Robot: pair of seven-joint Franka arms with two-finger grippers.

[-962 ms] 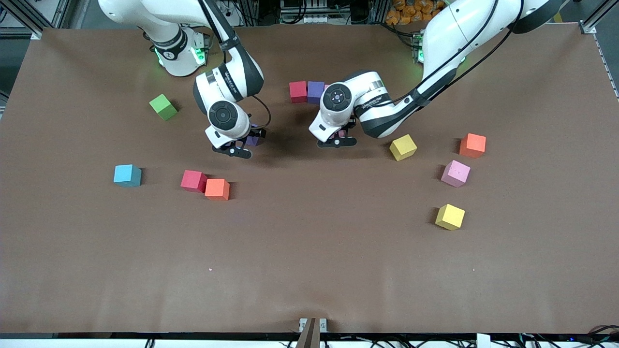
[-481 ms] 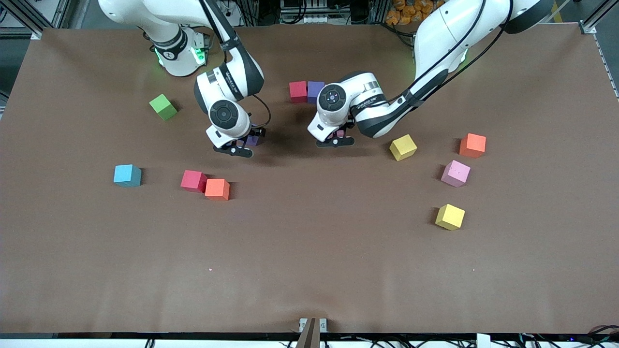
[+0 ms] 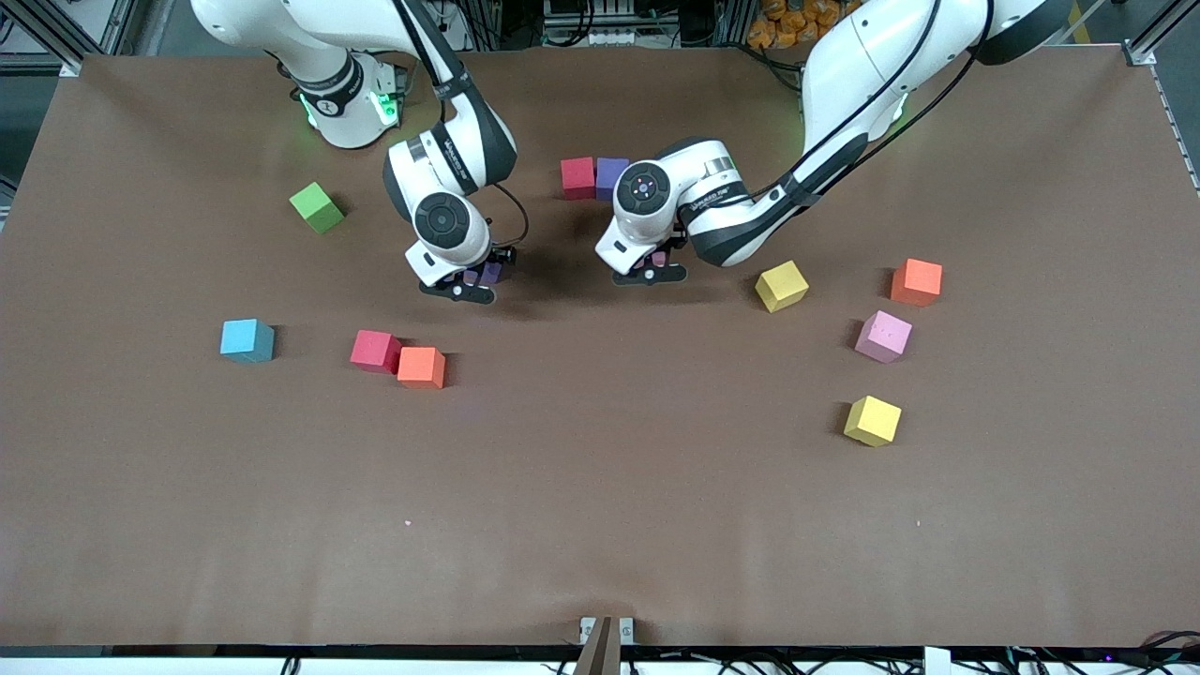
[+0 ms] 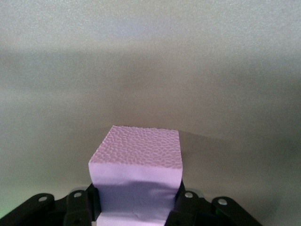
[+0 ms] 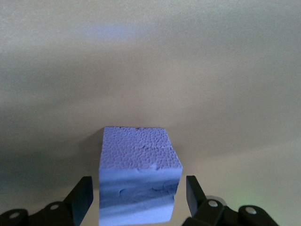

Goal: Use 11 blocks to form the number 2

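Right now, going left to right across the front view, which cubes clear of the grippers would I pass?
light blue cube → lime-green cube → red cube → orange cube → second red cube → purple cube → yellow cube. Left out, overlapping: second yellow cube, loose pink cube, second orange cube.

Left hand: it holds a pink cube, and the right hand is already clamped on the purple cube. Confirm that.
Not quite. The left hand is shut on the pink cube, as the left wrist view shows. But the right wrist view shows the right hand with its fingers astride the purple cube, a gap on each side: open, not clamped.
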